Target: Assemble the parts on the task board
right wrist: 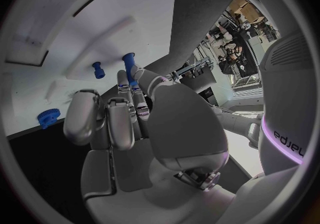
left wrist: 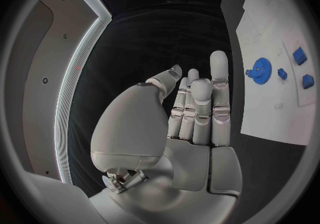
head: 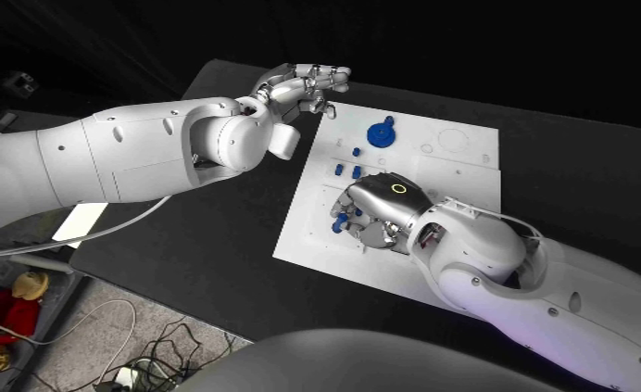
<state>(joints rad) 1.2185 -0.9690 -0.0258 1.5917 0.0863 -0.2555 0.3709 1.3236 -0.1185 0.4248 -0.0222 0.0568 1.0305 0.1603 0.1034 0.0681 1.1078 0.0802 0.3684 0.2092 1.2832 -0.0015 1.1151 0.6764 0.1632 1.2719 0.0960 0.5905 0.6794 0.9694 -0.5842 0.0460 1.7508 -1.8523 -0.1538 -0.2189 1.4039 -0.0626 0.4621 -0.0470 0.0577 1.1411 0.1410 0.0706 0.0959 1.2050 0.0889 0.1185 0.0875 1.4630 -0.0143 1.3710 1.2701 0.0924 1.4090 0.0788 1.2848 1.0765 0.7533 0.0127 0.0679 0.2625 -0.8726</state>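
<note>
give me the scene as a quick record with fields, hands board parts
board: white task board on the black table
left hand: raised off the board's far left corner, fingers apart, holding nothing
right hand: raised over the board's near left part, fingers at a blue peg; whether it grips the peg is unclear
gear: blue gear flat on the far part of the board, untouched
other parts: small blue pieces between gear and right hand

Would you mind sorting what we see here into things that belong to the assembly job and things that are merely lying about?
Belonging to the job:
task board
blue gear standing on it
small blue parts on the board
right hand, raised over the board
left hand, raised beyond the board's edge

Just lying about:
cables on the floor
red and yellow item beside the table
</note>
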